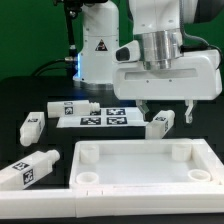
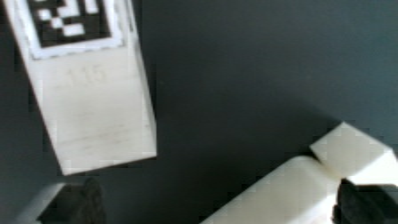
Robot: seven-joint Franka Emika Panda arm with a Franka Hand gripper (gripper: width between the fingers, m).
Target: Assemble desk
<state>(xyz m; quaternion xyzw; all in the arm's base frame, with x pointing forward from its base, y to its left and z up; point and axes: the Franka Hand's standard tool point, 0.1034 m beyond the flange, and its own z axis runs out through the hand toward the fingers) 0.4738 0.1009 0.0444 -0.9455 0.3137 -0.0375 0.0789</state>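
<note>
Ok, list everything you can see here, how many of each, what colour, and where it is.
desk top: one, white, lying flat at the front of the exterior view, corner holes facing up.
legs: four, white with black-and-white tags, all lying loose on the table: one close to the gripper, one at the marker board's left end in the exterior view, one further left, one off the desk top's left edge.
marker board: one, white with black tags, flat behind the desk top.
table: one, dark, under everything.
arm: one, white, at the back.
gripper: one, white body with dark fingers, open and empty.
</note>
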